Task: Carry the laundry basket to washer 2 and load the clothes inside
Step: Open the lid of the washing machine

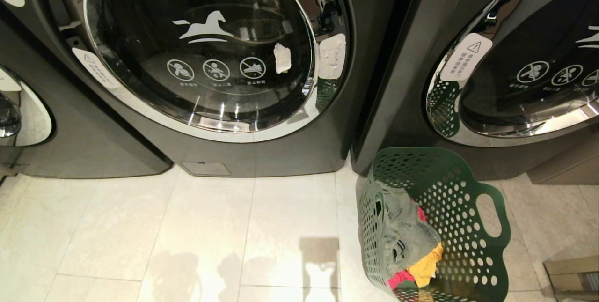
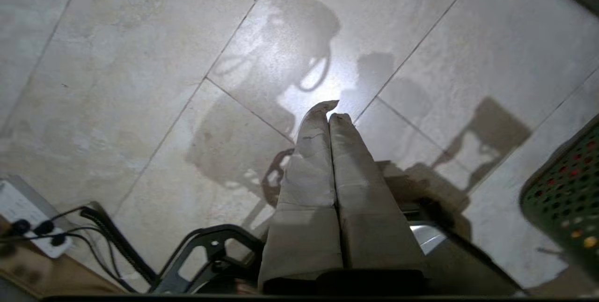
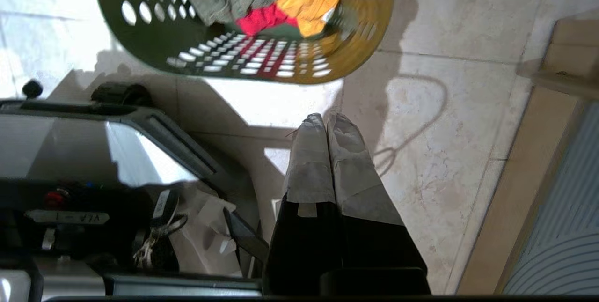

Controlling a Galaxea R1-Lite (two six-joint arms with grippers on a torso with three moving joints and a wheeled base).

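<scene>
The dark green laundry basket (image 1: 468, 246) stands on the tiled floor, in front of the right-hand dark grey washer. In it lie the clothes: a grey-green denim piece (image 1: 402, 232), a yellow garment (image 1: 426, 267) and a red one (image 1: 400, 277). The middle washer (image 1: 201, 58) has its chrome-ringed door closed. The number labels are cut off, so I cannot tell which is washer 2. No arm shows in the head view. My left gripper (image 2: 330, 110) is shut and empty over bare tile, the basket's wall (image 2: 566, 189) off to one side. My right gripper (image 3: 326, 119) is shut and empty, short of the basket (image 3: 210, 54).
A second washer (image 1: 514, 82) stands on the right and part of a third (image 1: 23, 114) at far left. A cardboard box (image 1: 571, 274) sits right of the basket. A power strip with cables (image 2: 28, 227) lies on the floor, and my own base (image 3: 93, 152) is close by.
</scene>
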